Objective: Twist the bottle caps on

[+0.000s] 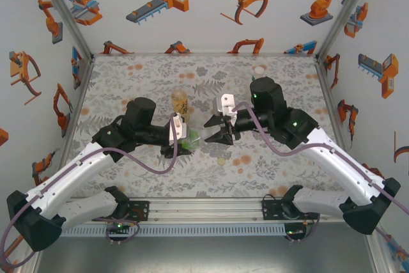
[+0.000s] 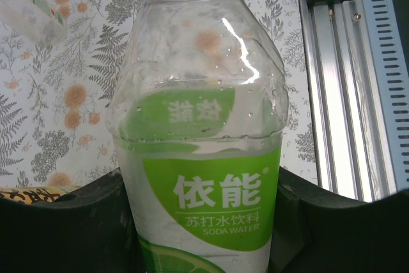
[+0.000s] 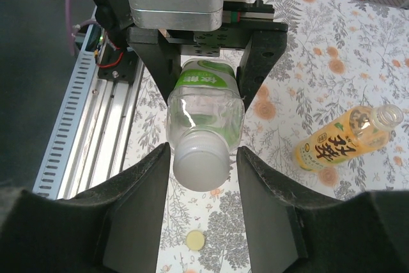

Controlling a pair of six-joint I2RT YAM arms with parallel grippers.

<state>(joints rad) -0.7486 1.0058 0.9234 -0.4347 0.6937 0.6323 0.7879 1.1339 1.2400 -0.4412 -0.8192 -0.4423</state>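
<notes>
Yellowish small round plastic cap (image 3: 195, 241) lies loose on the flower-print mat (image 1: 128, 81). It is at low centre of the right wrist frame, nearest my bases, with nothing touching it.

Further in, at mid-frame, my right gripper (image 3: 204, 156) brackets the whitish round plastic cap (image 3: 200, 171). That cap is seated on the neck of the clear plastic bottle with the green label (image 3: 204, 113). My fingers are set just wider than the cap. The one at frame left looks to be against its rim, and a sliver of mat shows beside the other. I cannot tell whether the pads bear on it.

My left gripper (image 2: 201, 187) is clenched across the bottle's labelled body and holds it level, off the mat, with the neck aimed at my right wrist. I judge this lines the cap's axis up with that wrist's roll and braces the bottle against twisting.

Beyond, at right of the right wrist frame, the amber-yellow plastic bottle with a pale label (image 3: 339, 142) lies on its side, its mouth uncapped.

Near the mat's far edge in the top view sits a small pale round item (image 1: 259, 70), too small to identify.
</notes>
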